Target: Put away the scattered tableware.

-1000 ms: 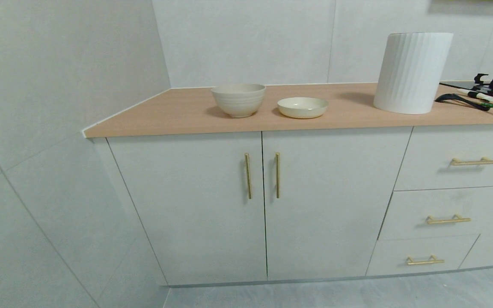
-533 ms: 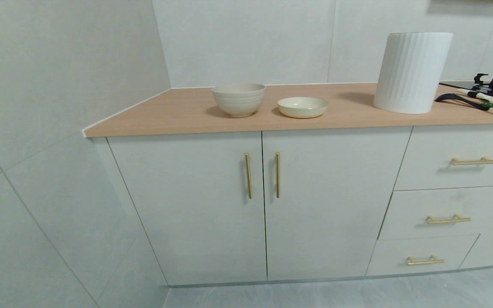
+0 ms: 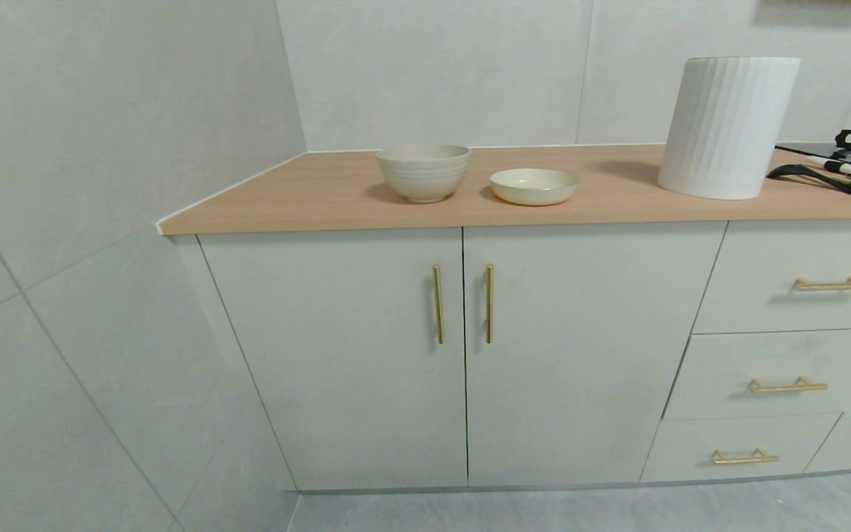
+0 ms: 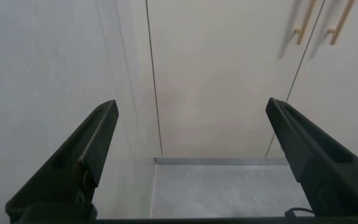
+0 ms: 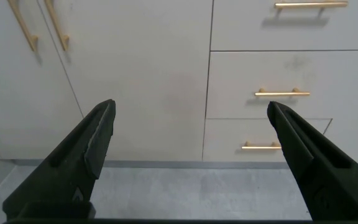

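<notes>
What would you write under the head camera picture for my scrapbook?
A deep bowl and a shallow bowl wait on the wooden counter near a tall white container.

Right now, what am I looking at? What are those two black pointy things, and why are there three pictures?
It's a robot with two arms, and each picture comes from one of its cameras. The big picture is from its head, looking at a kitchen cupboard. On the wooden countertop stand a deep bowl, a shallow dish beside it, a tall white ribbed container and, at the far end, some utensils. The two small pictures come from cameras on its wrists. The black pointy things are the fingers of its left gripper and right gripper, like pinching hands. Both are wide open and hold nothing, down low before the cupboard and drawers.
</notes>
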### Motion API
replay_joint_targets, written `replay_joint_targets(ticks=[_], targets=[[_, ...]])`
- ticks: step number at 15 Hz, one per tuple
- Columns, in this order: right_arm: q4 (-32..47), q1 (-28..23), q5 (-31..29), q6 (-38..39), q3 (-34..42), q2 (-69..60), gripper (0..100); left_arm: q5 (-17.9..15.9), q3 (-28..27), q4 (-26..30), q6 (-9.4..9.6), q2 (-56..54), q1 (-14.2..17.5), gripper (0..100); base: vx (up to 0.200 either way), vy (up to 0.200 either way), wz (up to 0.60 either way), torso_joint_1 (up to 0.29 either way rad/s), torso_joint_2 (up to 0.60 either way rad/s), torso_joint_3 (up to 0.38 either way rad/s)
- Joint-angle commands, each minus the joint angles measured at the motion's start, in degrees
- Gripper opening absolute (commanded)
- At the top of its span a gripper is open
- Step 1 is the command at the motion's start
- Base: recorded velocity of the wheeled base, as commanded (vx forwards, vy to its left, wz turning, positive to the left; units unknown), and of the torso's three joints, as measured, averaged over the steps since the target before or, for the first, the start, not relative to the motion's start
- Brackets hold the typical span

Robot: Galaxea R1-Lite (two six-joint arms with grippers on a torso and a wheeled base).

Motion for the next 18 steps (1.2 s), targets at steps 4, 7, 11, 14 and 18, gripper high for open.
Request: replay_joint_targets(ticks=[4, 7, 11, 14, 18], targets=[[-0.1, 0.1, 0.0, 0.0, 0.0, 0.0, 100, 0.0, 0.0, 0.0, -0.02, 0.0, 0.0, 100, 0.0, 0.0, 0.0, 0.0, 0.0, 0.0], [-0.1, 0.1, 0.0, 0.0, 0.0, 0.0, 100, 0.0, 0.0, 0.0, -0.02, 0.0, 0.0, 100, 0.0, 0.0, 0.0, 0.0, 0.0, 0.0], [-0.1, 0.1, 0.0, 0.0, 0.0, 0.0, 100, 0.0, 0.0, 0.0, -0.02, 0.0, 0.0, 100, 0.2, 0.0, 0.0, 0.001, 0.01, -0.002], [-0.1, 0.1, 0.0, 0.0, 0.0, 0.0, 100, 0.0, 0.0, 0.0, -0.02, 0.0, 0.0, 100, 0.2, 0.0, 0.0, 0.004, 0.0, 0.006], [-0.1, 0.1, 0.0, 0.0, 0.0, 0.0, 100, 0.0, 0.0, 0.0, -0.02, 0.0, 0.0, 100, 0.1, 0.0, 0.0, 0.004, 0.0, 0.006]])
